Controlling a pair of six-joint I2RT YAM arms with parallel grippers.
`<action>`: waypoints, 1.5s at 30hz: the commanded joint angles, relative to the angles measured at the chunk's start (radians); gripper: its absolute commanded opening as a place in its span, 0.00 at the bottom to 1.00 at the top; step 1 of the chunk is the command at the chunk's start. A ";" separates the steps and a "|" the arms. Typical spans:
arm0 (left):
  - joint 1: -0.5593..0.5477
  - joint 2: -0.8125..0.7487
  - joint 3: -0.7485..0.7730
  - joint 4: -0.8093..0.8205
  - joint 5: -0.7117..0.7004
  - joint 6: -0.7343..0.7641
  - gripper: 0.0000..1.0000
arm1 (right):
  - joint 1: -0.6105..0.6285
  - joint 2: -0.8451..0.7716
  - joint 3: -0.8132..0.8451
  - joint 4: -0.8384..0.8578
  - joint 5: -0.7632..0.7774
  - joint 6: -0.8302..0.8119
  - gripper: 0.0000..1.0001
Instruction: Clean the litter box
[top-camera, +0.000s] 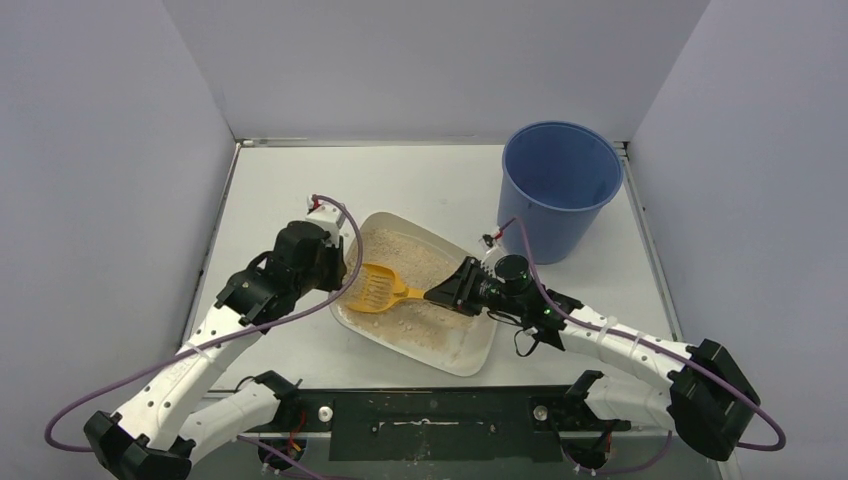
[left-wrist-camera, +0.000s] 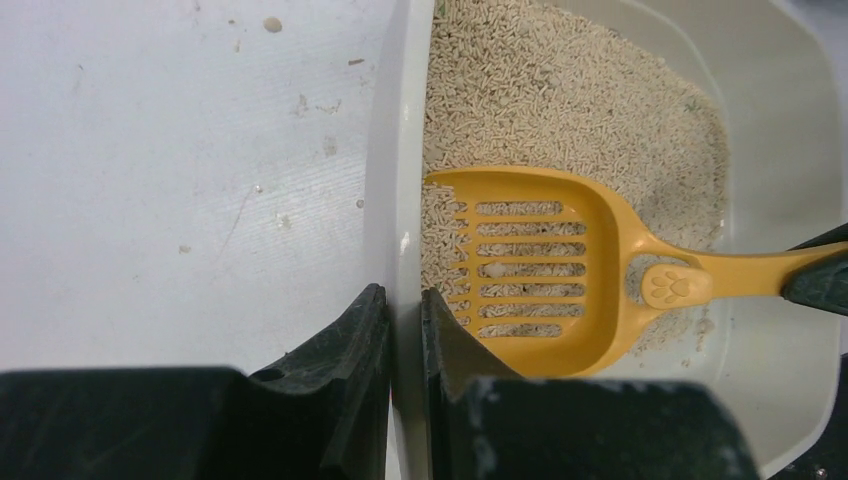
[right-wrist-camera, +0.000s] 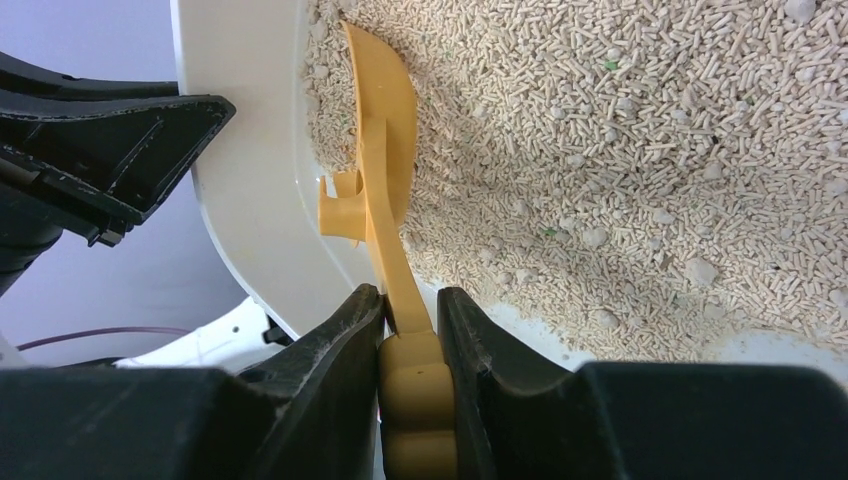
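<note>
Litter box (left-wrist-camera: 400, 150) rim sits pinched in the left end effector (left-wrist-camera: 398, 297); the right end effector (right-wrist-camera: 410, 298) is clamped on the orange scoop (left-wrist-camera: 612, 250) handle.

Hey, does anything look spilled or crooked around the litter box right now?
The litter box sits skewed, diagonal to the table edges. A few stray crumbs lie on the table just outside its rim. The orange scoop and the box look undamaged.

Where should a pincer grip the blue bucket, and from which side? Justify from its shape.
Probably the thin rim of the blue bucket, from above at its near side, one finger inside, one outside. It stands upright and open; its round body looks too wide to span, and no handle shows.
</note>
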 joint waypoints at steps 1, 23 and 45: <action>-0.017 -0.072 0.162 0.189 0.187 0.042 0.00 | 0.023 0.014 -0.065 0.014 0.131 0.045 0.00; -0.017 -0.115 0.171 0.188 0.238 0.010 0.00 | 0.057 -0.060 -0.271 0.396 0.206 0.184 0.00; -0.014 -0.137 -0.127 0.238 0.019 -0.164 0.00 | -0.020 -0.049 -0.469 0.864 0.051 0.275 0.00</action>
